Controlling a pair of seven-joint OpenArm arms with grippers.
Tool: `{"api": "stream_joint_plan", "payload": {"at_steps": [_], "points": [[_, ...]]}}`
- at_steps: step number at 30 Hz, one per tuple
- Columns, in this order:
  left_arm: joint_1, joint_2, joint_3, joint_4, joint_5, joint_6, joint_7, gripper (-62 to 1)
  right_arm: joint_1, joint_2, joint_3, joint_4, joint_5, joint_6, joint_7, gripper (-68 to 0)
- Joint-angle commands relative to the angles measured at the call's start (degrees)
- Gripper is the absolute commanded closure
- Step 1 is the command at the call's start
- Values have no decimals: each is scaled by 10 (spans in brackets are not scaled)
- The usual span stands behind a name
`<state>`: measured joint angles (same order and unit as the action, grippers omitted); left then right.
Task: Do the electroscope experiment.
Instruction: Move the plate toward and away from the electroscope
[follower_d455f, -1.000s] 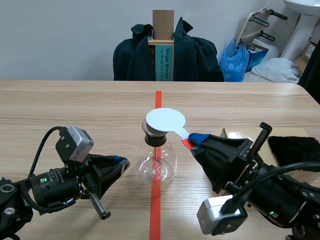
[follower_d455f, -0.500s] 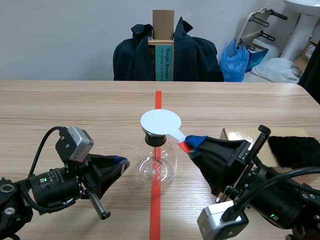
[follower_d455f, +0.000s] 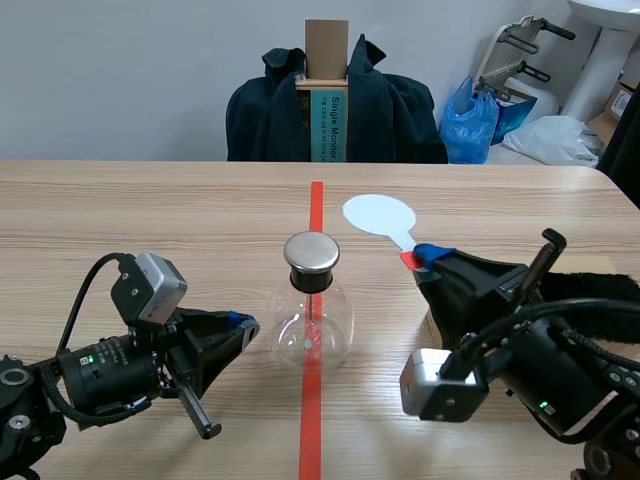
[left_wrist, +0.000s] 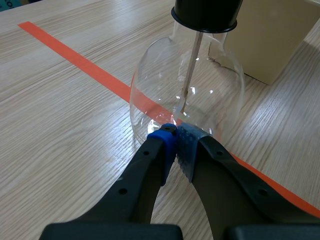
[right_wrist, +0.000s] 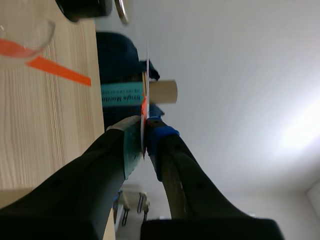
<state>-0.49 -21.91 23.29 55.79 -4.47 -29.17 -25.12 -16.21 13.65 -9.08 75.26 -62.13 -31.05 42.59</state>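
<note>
Glass flask (follower_d455f: 312, 330) upright on the orange-red tape line (follower_d455f: 316, 200) at the middle of the table (follower_d455f: 150, 210), black stopper (left_wrist: 205, 12) in its neck, round metal cap (follower_d455f: 312, 252) on top, thin rod (left_wrist: 190, 65) hanging down inside the bulb. A little above the table just left of the flask, the left gripper (follower_d455f: 243, 322), fingers pressed together on nothing, pads (left_wrist: 165, 145) meeting right by the side of the glass; touching it or just short of it, hard to tell from the wrist view. Raised to the right of the flask, the right gripper (follower_d455f: 425, 255), pinching the red-tipped handle of a white round paddle (follower_d455f: 378, 213). Disc of the paddle up in the air, right of and farther than the metal cap, apart from it. Beige box (left_wrist: 272, 35) on the table right of the flask. Far side: chair draped with a dark jacket (follower_d455f: 270, 115), blue bag (follower_d455f: 470, 120) to its right.
</note>
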Motion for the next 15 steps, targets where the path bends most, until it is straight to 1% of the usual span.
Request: {"api": "stream_joint_plan", "payload": {"at_steps": [1, 5, 8, 13, 15], "points": [[-5, 3, 0, 12, -3, -1, -8, -32, 8, 1, 4, 10, 9, -6, -17, -8], [-5, 3, 0, 12, -3, -1, -8, -32, 8, 1, 4, 10, 9, -6, -67, -8], [-5, 3, 0, 12, -3, -1, -8, -32, 8, 1, 4, 10, 9, -6, -94, -8], [-5, 3, 0, 12, -3, -1, -8, -32, 8, 1, 4, 10, 8, -6, -96, -8], [-5, 3, 0, 12, -3, -1, -8, -32, 8, 1, 4, 10, 8, -6, -81, -8]]}}
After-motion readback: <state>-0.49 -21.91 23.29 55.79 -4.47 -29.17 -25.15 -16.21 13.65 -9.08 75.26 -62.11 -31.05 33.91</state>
